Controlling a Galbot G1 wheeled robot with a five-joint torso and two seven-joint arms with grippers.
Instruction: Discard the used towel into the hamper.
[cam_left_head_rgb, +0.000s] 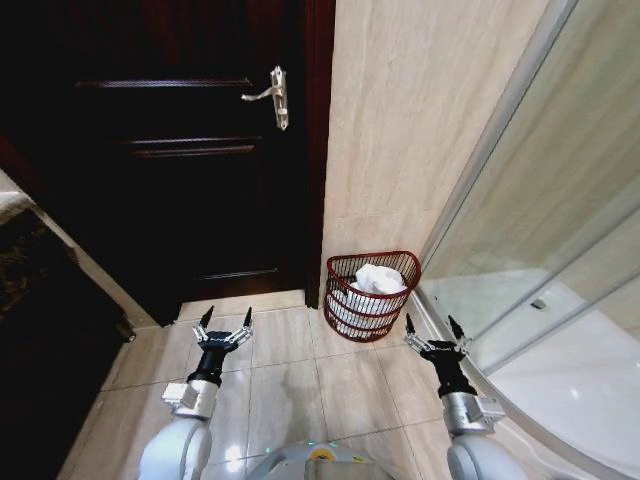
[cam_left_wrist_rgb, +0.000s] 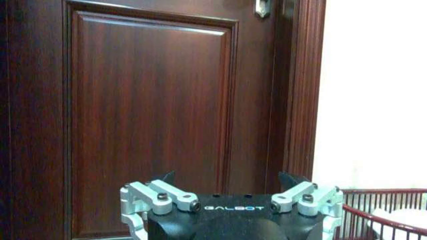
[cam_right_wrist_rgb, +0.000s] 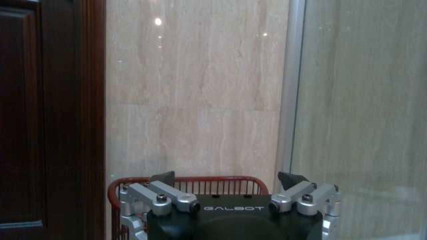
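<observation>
**Towel lying in hamper, both arms hanging low and empty**

The dark wooden door (cam_left_head_rgb: 190, 150) is filling the left of the head view, its lever handle (cam_left_head_rgb: 272, 96) sitting high near the frame. A beige tiled wall (cam_left_head_rgb: 420, 110) is rising beside it, and a curved glass shower screen (cam_left_head_rgb: 560, 250) is closing off the right. The 2 arms are reaching forward low over the tiled floor (cam_left_head_rgb: 290, 370). The left gripper (cam_left_head_rgb: 226, 322) is pointing toward the door with jaws spread and nothing between them. The right gripper (cam_left_head_rgb: 433, 327) is hovering just beside the shower's base, jaws likewise spread and empty. The hamper (cam_left_head_rgb: 345, 300) is standing against the wall between door frame and screen, ahead of the grippers. What is probably the white towel (cam_left_head_rgb: 378, 279) is lying crumpled inside it.
</observation>
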